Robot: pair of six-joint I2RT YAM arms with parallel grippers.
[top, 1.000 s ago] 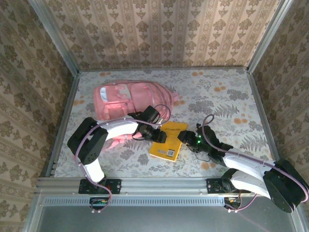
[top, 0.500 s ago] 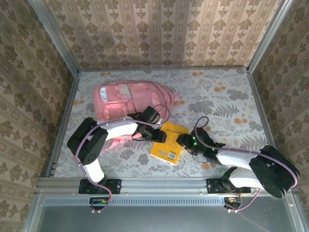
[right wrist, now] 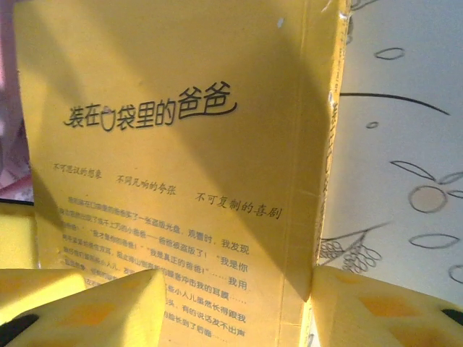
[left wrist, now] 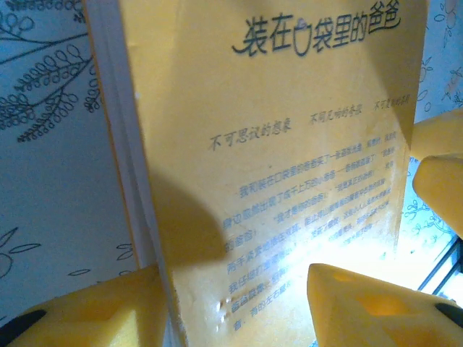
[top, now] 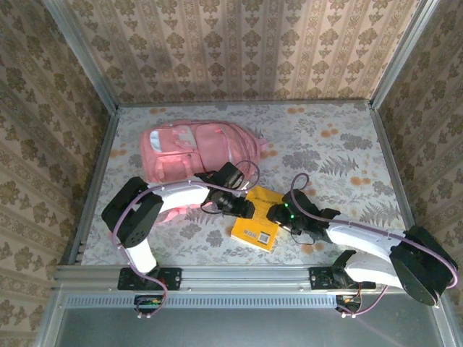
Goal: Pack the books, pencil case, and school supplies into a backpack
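1. Nearest, the left arm [top: 181, 193] rises from its base at the near edge of the table [top: 340, 148]. It folds at the elbow and sends its white forearm rightward, low over the patterned surface. The right arm [top: 362, 237] stretches leftward from its own base and is also low, with a green light at the wrist.
2. Between the two wrists is the yellow book [top: 255, 224], cover up, with its barcode toward the near edge.
3. The left gripper [top: 242, 207] meets the book's left side. In the left wrist view its fingers are parted. One pad [left wrist: 87, 311] is against the white page edge, and the other [left wrist: 376, 311] is over the printed cover. Whether they pinch the book cannot be told.
4. The right gripper [top: 278, 215] meets the book's right side. In the right wrist view one pad [right wrist: 101, 307] lies over the cover and the other [right wrist: 383, 311] is just beside the folded edge. The fingers are parted, and whether they grip cannot be told.
5. Farther back, the pink backpack [top: 199, 148] lies flat on the table's left half. It is just behind the left wrist and apart from the book.
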